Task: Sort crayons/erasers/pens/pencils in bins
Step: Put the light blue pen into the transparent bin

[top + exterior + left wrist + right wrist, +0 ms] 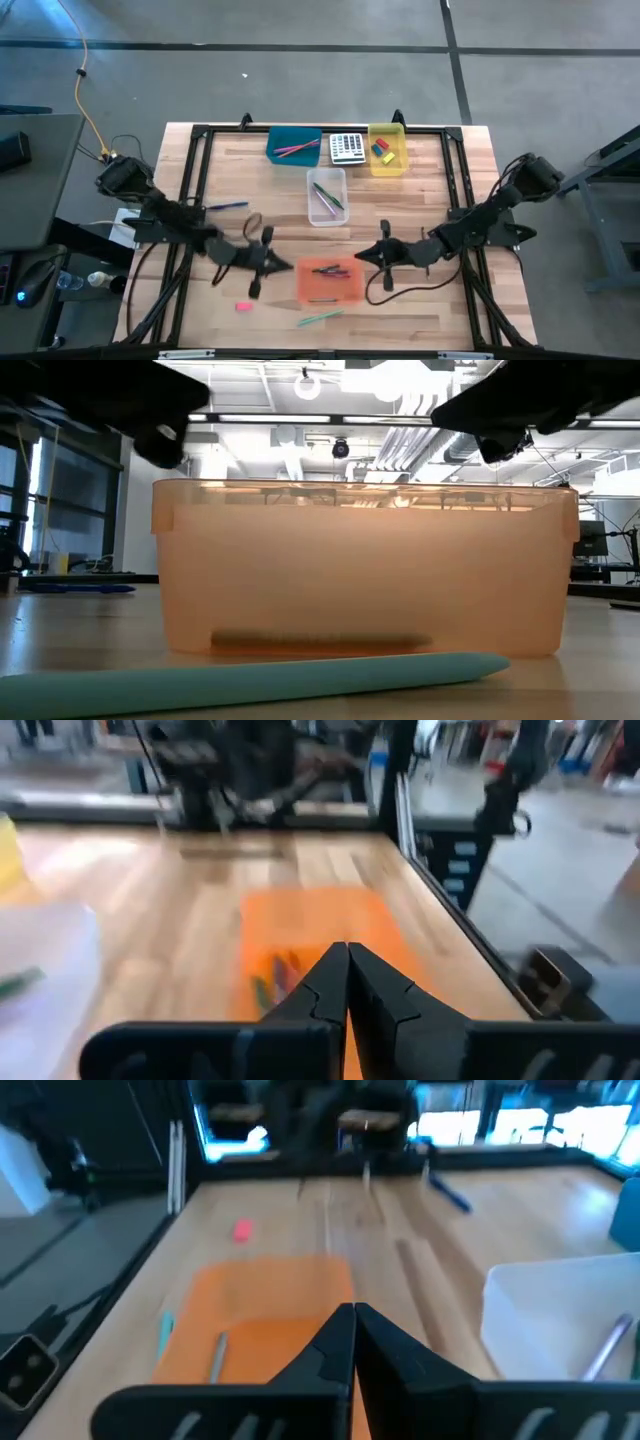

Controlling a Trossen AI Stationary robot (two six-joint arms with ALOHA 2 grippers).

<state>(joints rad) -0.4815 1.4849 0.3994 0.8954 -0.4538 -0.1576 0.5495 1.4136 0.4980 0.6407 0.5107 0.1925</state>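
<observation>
Orange translucent plastic bin [329,281] sits between both grippers, sticks already inside; left gripper [283,265] and right gripper [365,256] hover beside it, fingers pressed together; next, I judge, spread fingers wide before descending on the loose pink eraser [242,306] or pale-green pen [320,317] on the wooden table [420,310].

Four bins: teal [294,144], yellow [388,149], clear [327,196], orange [330,281]. One calculator [347,148]. Two grippers, left [283,264] and right [362,255].
</observation>
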